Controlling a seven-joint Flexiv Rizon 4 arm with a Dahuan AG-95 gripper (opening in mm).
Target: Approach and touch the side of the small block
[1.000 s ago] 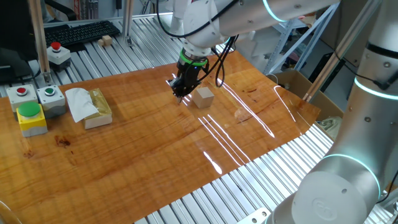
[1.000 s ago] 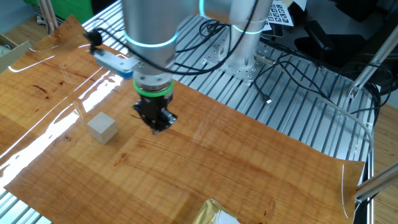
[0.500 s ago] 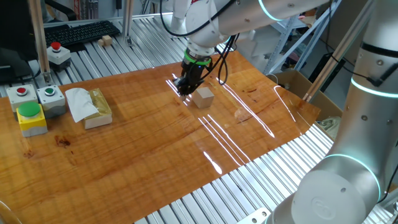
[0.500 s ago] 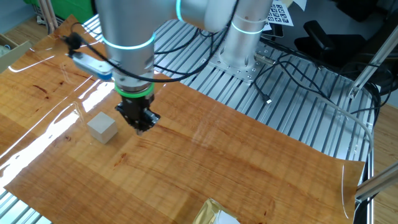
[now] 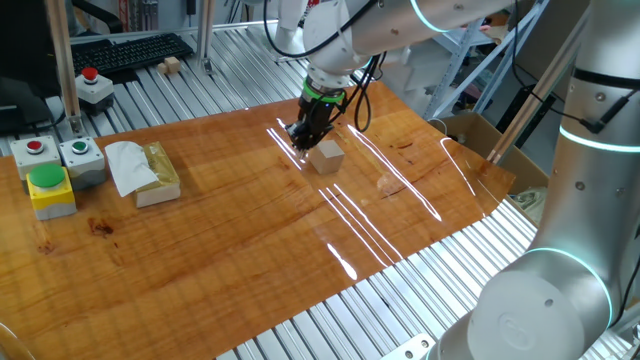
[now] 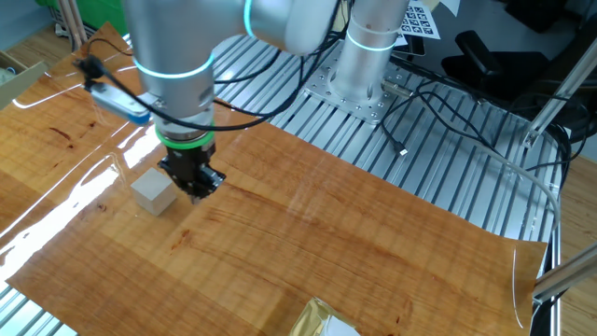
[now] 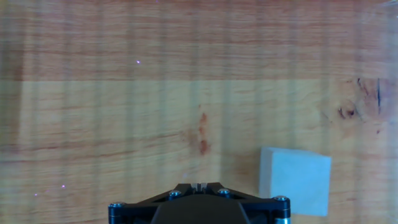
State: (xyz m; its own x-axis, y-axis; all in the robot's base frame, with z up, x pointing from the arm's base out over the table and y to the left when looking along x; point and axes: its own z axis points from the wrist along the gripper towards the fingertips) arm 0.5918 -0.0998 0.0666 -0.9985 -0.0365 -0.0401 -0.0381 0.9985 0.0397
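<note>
The small block [image 5: 326, 156] is a pale wooden cube on the brown wooden tabletop. It also shows in the other fixed view [image 6: 153, 193] and at the lower right of the hand view [image 7: 295, 181]. My gripper [image 5: 301, 136] is shut and empty, its tip raised over the table, higher than the block and off to its side. In the other fixed view the gripper [image 6: 193, 183] stands just right of the cube. In the hand view the closed fingertips [image 7: 199, 186] sit left of the block.
A flat tan block with white tissue [image 5: 145, 171] lies at the left. Button boxes [image 5: 50, 170] stand on the left edge. A tiny wooden block [image 5: 172, 66] and a keyboard [image 5: 130, 50] lie far back. Cables [image 6: 438, 112] run over the metal rails.
My gripper has moved toward the small block, narrowing the gap, but is still higher than it and off to its side. The block has not moved.
</note>
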